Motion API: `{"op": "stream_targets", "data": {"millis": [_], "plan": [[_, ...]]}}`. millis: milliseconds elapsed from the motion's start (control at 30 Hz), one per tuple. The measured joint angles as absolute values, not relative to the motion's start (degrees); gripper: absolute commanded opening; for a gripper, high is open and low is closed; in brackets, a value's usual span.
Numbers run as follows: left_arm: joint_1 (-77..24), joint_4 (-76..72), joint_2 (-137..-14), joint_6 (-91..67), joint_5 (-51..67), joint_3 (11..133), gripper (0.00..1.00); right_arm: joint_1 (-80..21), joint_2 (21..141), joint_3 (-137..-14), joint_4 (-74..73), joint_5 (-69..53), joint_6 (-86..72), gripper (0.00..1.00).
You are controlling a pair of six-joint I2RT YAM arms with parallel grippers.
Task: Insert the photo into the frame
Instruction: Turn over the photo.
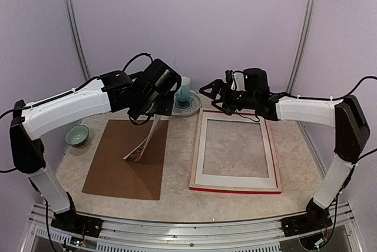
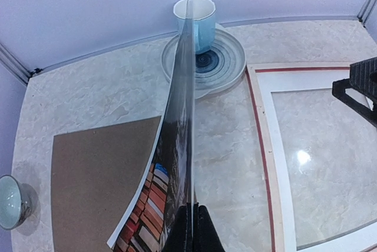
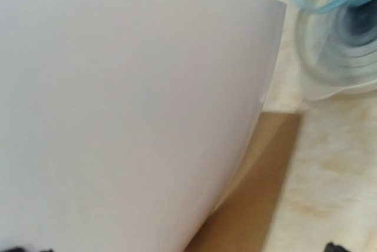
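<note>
My left gripper (image 1: 155, 112) is clamped shut on the top edge of the photo (image 1: 143, 143). The photo hangs bowed, long axis near vertical, over the brown board (image 1: 115, 166). I cannot tell whether its lower corner rests on the board or sits just above it. The frame (image 1: 235, 182) lies flat on the table (image 1: 177, 196) just right of the board, long axis running away from me. My right gripper (image 1: 213, 98) hovers wide open and empty near the frame's far left corner, facing the photo's white back. The photo has to go right: the left arm holds it, and the right arm is nearer the frame.
</note>
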State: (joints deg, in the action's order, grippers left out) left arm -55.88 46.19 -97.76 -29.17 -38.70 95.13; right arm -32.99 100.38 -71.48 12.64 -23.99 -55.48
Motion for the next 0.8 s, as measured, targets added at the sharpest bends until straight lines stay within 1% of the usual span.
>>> {"op": "stream_targets", "data": {"millis": [200,367,800], "plan": [[-55.9,47.2,-97.8,-29.0,-34.4,99.1,0.0,-30.5,93.8,-64.7,8.6,-20.4,-50.7,0.99],[-55.9,47.7,-97.8,-29.0,-31.4,102.3,0.0,-26.5,88.8,-59.1,4.9,-17.6,-48.4,0.99],[-55.9,47.6,-97.8,-28.6,-22.7,112.1,0.0,-18.9,82.2,-52.8,1.1,-16.4,-45.6,0.99]]}}
